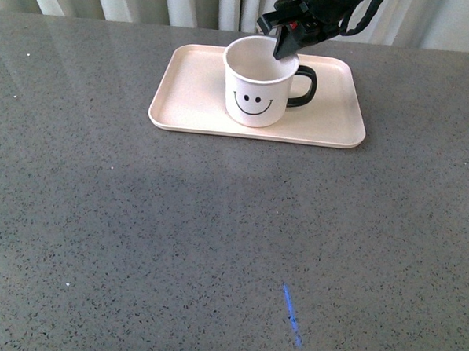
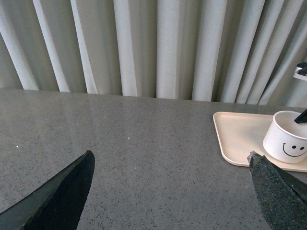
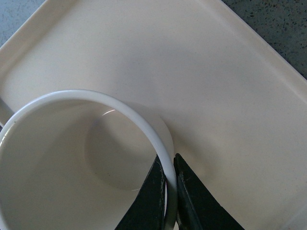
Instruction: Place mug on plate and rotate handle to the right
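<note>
Your right claw (image 1: 285, 46) pinches the mug (image 1: 259, 90) by its far rim so it can be turned, mug sitting mid-plate (image 1: 183, 114) near the desk's (image 1: 215, 245) far edge, handle (image 1: 304, 88) already rightward; left claw (image 2: 168, 191) spread, idle.

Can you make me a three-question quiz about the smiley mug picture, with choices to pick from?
1. Where does the mug stand?
A on the plate
B on the bare table
C in the air

2. What colour is the handle?
A white
B pink
C black

3. What is the right tool doing?
A hanging open, far away
B pinching the mug's rim
C holding the plate

Answers: 1 A, the mug's bottom rests inside the plate's rim. 2 C, the loop is glossy black. 3 B, one finger sits inside the rim and one outside.
</note>
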`<state>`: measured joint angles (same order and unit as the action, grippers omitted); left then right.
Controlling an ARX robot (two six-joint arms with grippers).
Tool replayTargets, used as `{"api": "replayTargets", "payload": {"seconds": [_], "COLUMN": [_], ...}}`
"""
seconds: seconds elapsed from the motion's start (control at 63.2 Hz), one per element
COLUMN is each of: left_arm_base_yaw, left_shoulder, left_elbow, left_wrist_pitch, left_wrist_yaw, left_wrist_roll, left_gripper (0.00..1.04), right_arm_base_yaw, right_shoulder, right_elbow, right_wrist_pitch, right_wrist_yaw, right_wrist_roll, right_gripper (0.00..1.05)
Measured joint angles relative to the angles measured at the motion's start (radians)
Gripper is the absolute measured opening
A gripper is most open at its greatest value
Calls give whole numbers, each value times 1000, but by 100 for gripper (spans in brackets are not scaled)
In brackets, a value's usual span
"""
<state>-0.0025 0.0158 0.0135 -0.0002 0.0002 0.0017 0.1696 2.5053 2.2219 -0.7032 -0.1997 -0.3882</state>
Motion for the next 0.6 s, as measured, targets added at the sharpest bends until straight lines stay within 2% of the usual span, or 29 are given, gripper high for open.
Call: {"api": "replayTargets", "payload": {"seconds": [0.142, 0.443, 0.506, 0.601], "left_arm_base_yaw": [0, 0, 0, 0], "left_shoulder": [0, 0, 0, 0], "left_elbow": [0, 0, 0, 0], "left_wrist_pitch": [0, 0, 0, 0], "left_wrist_yaw": [0, 0, 0, 0], "left_wrist_roll": [0, 0, 0, 0], "left_gripper": [96, 96, 96, 96], "right_arm_base_yaw": [0, 0, 0, 0], "right_shoulder": [0, 0, 0, 0], "right_elbow": [-9, -24, -24, -26], "right_wrist_pitch": [10, 16, 17, 21], "right_wrist_yaw": [11, 27, 23, 13], "right_wrist_roll": [-13, -27, -27, -23], "right_gripper": [5, 50, 64, 78]}}
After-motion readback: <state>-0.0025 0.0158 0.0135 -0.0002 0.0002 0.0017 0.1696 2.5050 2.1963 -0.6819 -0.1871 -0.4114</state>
